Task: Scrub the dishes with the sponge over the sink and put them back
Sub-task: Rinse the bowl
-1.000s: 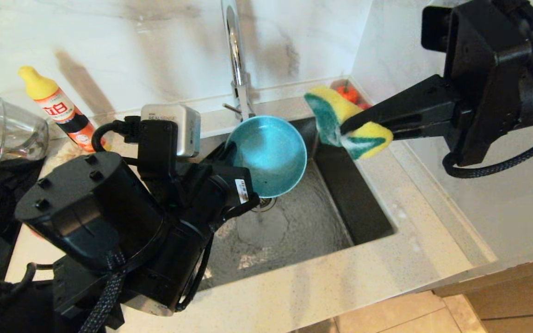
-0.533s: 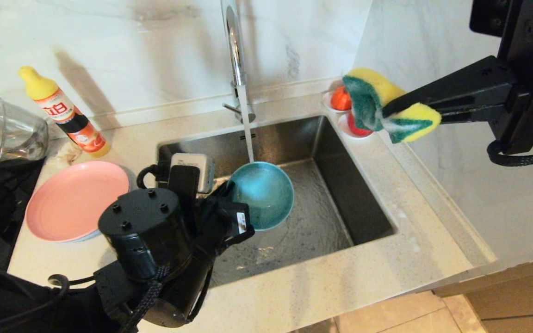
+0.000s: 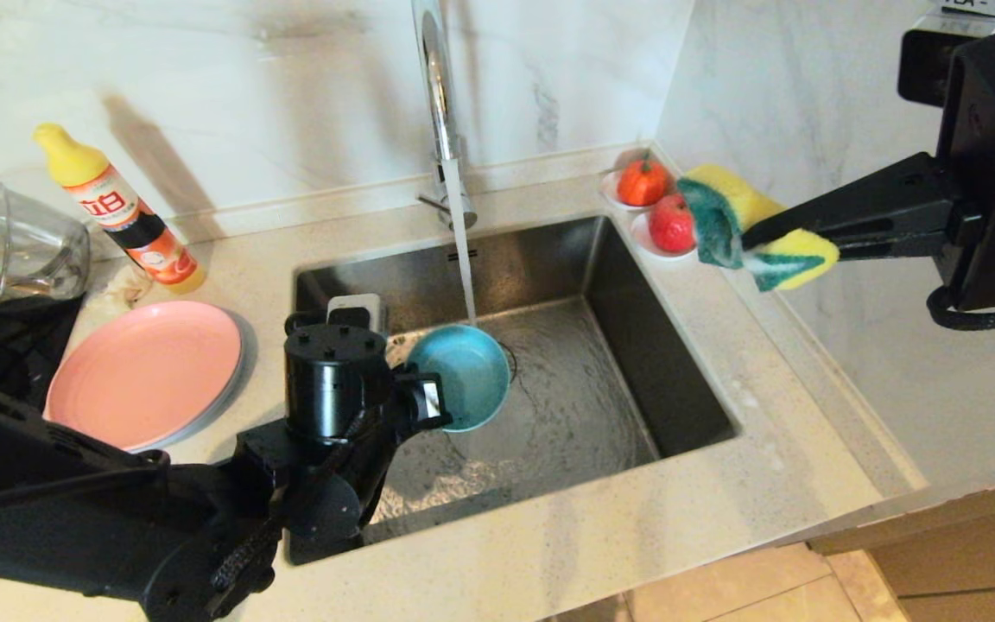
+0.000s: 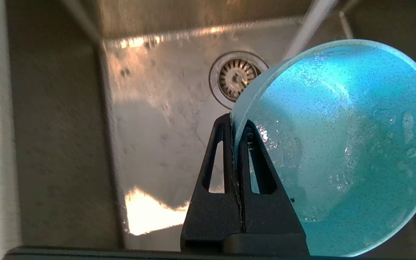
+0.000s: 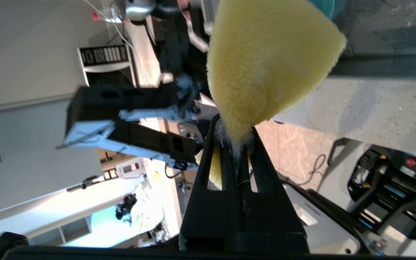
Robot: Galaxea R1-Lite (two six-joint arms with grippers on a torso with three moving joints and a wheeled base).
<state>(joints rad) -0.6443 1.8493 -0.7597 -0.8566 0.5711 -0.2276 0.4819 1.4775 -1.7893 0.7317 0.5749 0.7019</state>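
Gripping the teal bowl (image 3: 460, 376) by its rim, the left gripper (image 4: 235, 131) is holding it tilted inside the sink (image 3: 653, 380), low over the basin near the drain strainer (image 4: 236, 76); its two fingers are pressed together on the thin wall, one inside and one outside. Water is running from the faucet (image 3: 437, 95) and falling onto the far edge of the bowl, whose inner surface is beaded with drops. The right gripper (image 3: 744, 242) is hanging above the counter's far right corner, beside the wall, and is clamped tight on the sponge (image 3: 752, 238), which is folding around the fingertips with its green layer facing the sink. Two red fruits (image 3: 657, 203) are sitting on small dishes at the sink's far right corner, just beside the sponge. The pink plate (image 3: 148, 371) is lying on the grey-blue plate (image 3: 238, 367) on the counter left of the sink, with a soap bottle (image 3: 117, 207) and a glass jug (image 3: 27, 246) behind them.
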